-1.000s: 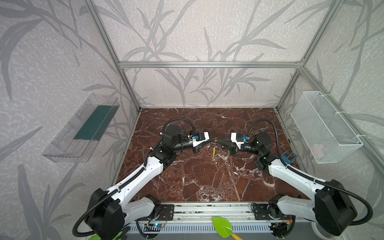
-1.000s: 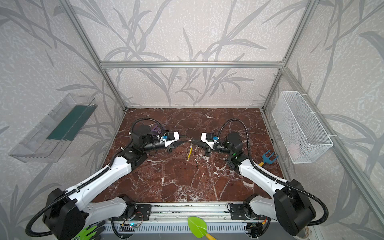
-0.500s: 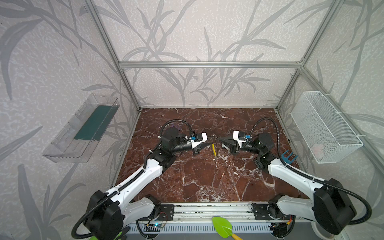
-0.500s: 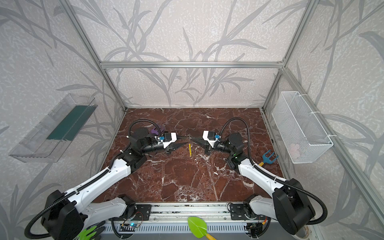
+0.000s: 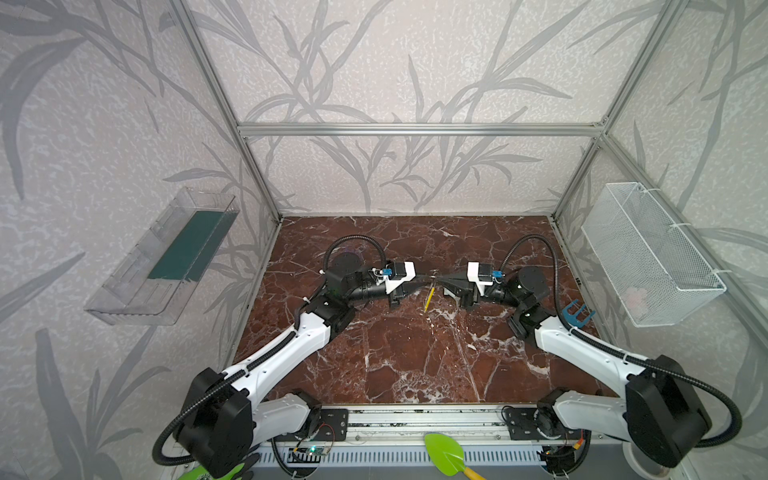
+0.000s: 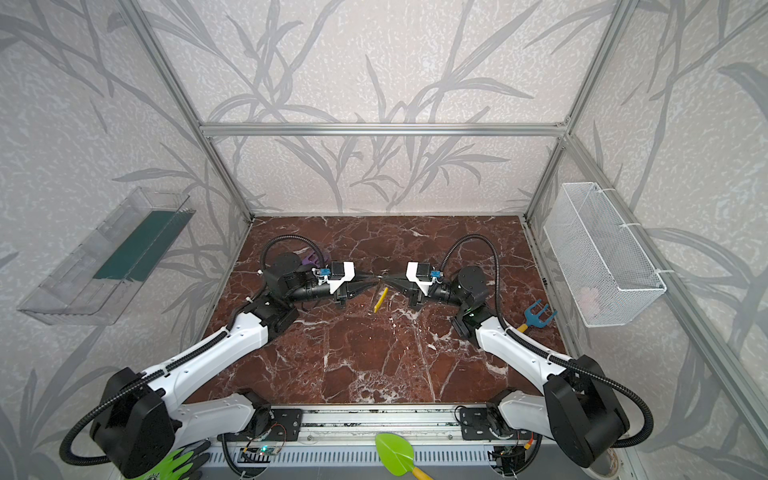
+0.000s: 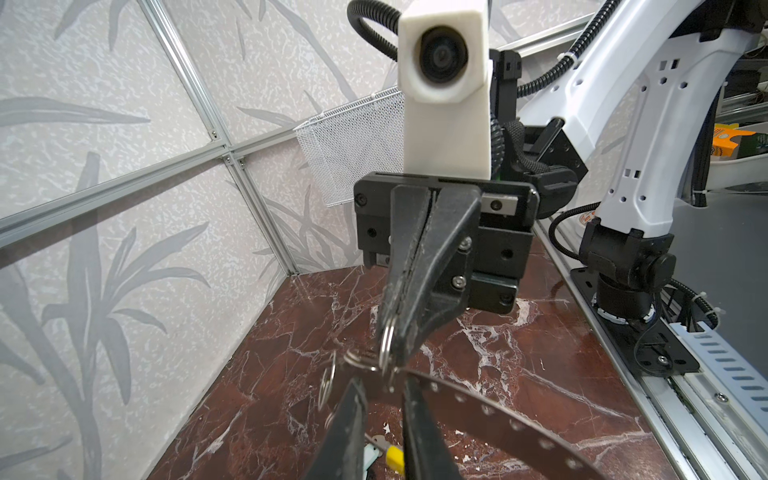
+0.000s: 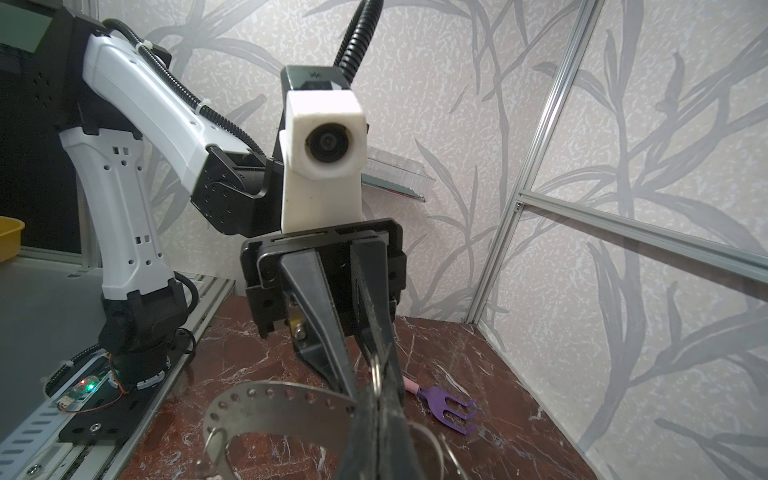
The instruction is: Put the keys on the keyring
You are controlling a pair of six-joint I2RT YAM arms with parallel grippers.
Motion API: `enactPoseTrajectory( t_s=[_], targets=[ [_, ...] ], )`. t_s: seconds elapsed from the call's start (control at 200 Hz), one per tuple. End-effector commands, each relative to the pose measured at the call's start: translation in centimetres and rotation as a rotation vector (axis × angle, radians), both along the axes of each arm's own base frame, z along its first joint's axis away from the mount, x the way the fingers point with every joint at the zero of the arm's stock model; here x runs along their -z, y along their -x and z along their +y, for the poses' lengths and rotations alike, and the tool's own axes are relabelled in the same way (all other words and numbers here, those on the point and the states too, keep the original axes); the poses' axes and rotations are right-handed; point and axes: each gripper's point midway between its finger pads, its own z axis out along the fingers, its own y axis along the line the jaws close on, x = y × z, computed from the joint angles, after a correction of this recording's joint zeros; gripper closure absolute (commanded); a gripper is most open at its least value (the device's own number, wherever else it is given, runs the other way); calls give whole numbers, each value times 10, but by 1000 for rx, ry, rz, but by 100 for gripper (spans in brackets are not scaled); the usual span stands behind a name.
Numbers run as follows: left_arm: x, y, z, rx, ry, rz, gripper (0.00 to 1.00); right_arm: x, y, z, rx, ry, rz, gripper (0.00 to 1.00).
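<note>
Item: perforated grey metal hoop keyring (image 8: 270,395), lower frame, pinched by my closed right gripper (image 8: 376,411), steadied for threading; left gripper (image 7: 382,390) narrowly parted, hold unclear.

this is a robot lab cell. i'm boxed in by an aluminium frame (image 5: 415,129) with leaf-print panels (image 5: 395,62) for walls and a marble-look floor (image 5: 415,357). my arms (image 5: 286,353) bolt to a slotted rail (image 5: 415,424) at the front, with bare cable hoses (image 8: 355,33) and a lit circuit board (image 8: 81,390) beside it. a wire basket (image 5: 648,253) and a clear tray (image 5: 137,286) hang on the side walls.
</note>
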Motion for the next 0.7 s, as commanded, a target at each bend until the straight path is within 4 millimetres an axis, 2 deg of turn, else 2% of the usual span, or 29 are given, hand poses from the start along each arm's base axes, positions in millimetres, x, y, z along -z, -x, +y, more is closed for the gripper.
enactPoseTrajectory(
  t_s=[0.0,0.255,0.37,0.43,0.46,0.5,0.565,0.59,0.695],
  targets=[
    [-23,6,0,36,38,-40,81,-6,2,0,-7,-19,-36,100],
    [-18,9,-1,54,24,-25,81,-7,1,0,-4,-21,-42,100],
    [-21,7,-2,55,30,-34,90,-5,3,1,-15,-18,-38,100],
    [-21,6,-3,56,33,-41,100,-3,3,1,-19,-15,-29,100],
    [-21,6,-4,55,33,-43,100,-2,3,2,-21,-11,-21,100],
    [-22,5,-4,54,32,-44,100,-1,3,2,-20,-7,-14,94],
    [-21,3,-3,45,22,-43,100,0,0,1,5,-6,2,76],
    [-19,3,-3,38,5,-48,100,1,-2,-1,24,0,4,71],
    [-3,4,2,18,-133,-59,100,5,-5,-5,86,56,-29,67]
  ],
)
